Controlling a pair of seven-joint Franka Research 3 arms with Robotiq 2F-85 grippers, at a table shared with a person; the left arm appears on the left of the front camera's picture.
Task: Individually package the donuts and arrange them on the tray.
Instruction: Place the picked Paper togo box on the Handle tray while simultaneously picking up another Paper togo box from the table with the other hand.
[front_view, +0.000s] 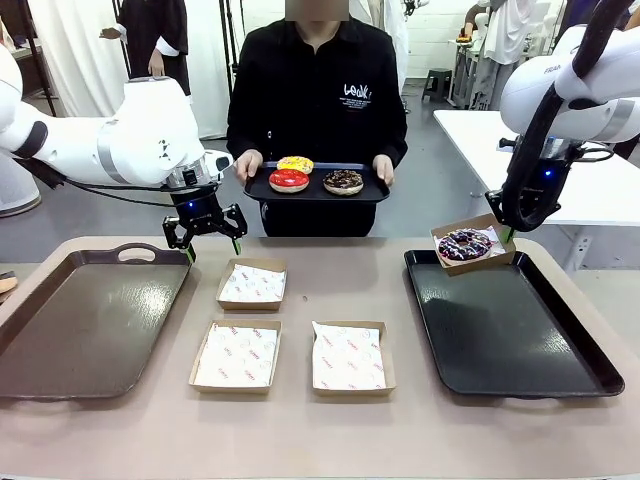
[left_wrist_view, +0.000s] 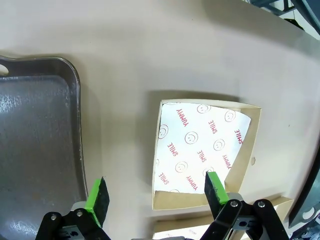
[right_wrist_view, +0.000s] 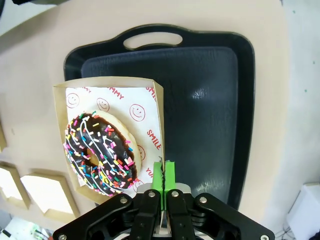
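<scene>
The dark purple-brown sprinkled donut (front_view: 464, 244) (right_wrist_view: 102, 152) lies in a paper-lined box (front_view: 497, 236) (right_wrist_view: 112, 92). My right gripper (front_view: 509, 233) (right_wrist_view: 163, 175) is shut on that box's edge and holds it tilted over the far left corner of the black tray (front_view: 505, 325) (right_wrist_view: 200, 100). Across the table, a person holds a small dark tray (front_view: 315, 193) carrying the yellow donut (front_view: 295, 164), red donut (front_view: 289, 180) and chocolate donut (front_view: 343, 181). My left gripper (front_view: 205, 236) (left_wrist_view: 156, 195) hangs open above the table, over the left edge of an empty box (front_view: 251, 284) (left_wrist_view: 202, 150).
Two more empty lined boxes (front_view: 237, 355) (front_view: 349, 356) sit at the table's front middle. A large brown tray (front_view: 85, 320) (left_wrist_view: 35, 140) lies at the left. A white table (front_view: 590, 180) stands behind on the right.
</scene>
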